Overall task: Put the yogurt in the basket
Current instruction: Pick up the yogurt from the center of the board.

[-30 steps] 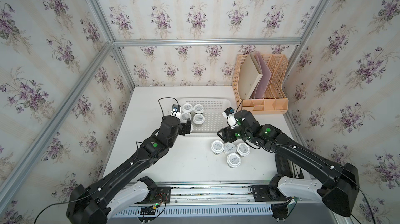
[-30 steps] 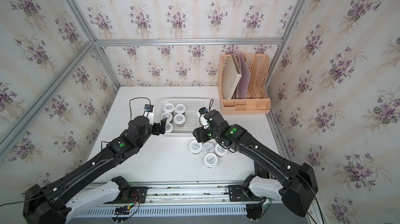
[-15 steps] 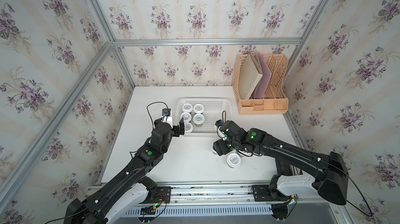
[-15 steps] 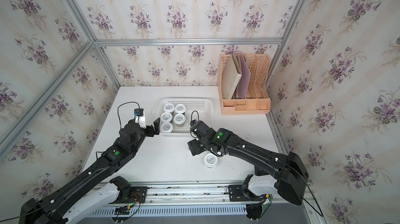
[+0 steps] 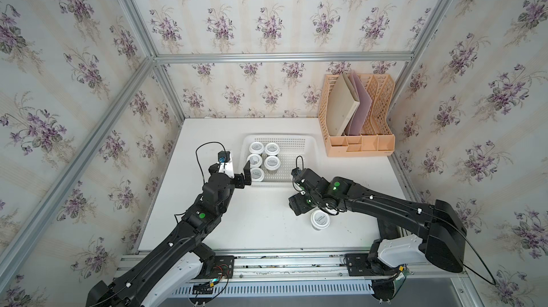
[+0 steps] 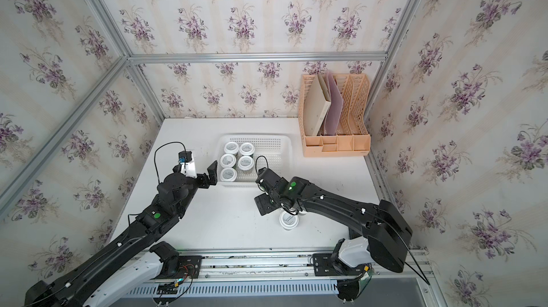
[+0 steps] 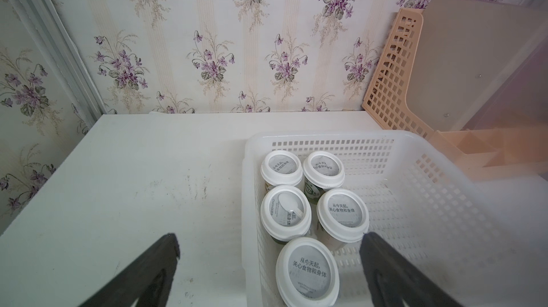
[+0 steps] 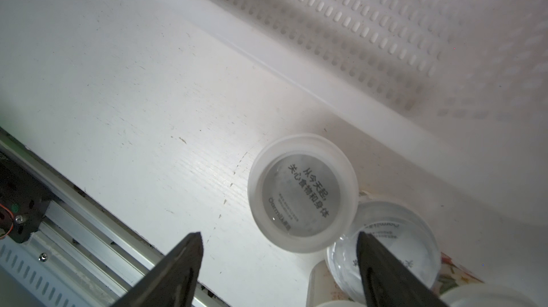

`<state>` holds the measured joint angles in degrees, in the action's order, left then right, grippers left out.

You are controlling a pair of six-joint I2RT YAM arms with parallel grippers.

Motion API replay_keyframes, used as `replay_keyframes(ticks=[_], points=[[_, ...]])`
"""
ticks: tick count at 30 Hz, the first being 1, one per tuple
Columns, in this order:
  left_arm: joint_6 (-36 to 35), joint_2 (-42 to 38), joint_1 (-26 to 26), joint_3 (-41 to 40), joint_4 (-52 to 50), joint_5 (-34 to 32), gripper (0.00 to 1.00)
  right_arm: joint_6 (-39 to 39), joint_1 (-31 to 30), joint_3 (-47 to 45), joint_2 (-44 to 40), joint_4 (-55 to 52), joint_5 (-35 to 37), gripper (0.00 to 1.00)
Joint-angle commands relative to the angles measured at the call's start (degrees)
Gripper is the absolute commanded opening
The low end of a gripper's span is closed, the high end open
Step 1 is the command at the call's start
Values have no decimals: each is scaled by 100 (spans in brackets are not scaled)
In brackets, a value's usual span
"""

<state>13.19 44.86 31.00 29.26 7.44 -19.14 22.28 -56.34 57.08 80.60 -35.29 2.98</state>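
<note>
Plainly spread and empty, the fingers of the left gripper (image 5: 237,173) sit just beside the white basket (image 5: 296,142), which holds five yogurt cups (image 5: 272,162). The right gripper (image 8: 277,237), fingers also apart, hovers over the loose cups (image 8: 302,193) on the tabletop (image 5: 237,225).

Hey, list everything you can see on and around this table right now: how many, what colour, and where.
yogurt cups in basket: five, white lids with grey tops, upright at the end nearest the left arm
yogurt cups on table: at least three, same colours, clustered under the right arm; more may be hidden
basket: one, white, perforated, mid-table towards the back
file rack: one, peach-orange, back right corner of the table
folders: two, beige and mauve, standing in the rack
table: one, white
left gripper: one, black, jaws open and empty, beside the basket
right gripper: one, black, jaws open and empty, over the table cups
</note>
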Motion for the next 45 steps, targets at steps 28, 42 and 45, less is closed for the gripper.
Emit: replay_keyframes(ticks=[28, 42, 45], points=[[-359, 192, -2, 3, 460, 167, 99, -141, 70, 31, 462, 311, 320, 86], [-371, 209, -2, 18, 451, 213, 99, -150, 88, -4, 515, 355, 309, 80], [-379, 221, -1, 17, 450, 210, 99, -153, 88, -7, 560, 349, 277, 80]])
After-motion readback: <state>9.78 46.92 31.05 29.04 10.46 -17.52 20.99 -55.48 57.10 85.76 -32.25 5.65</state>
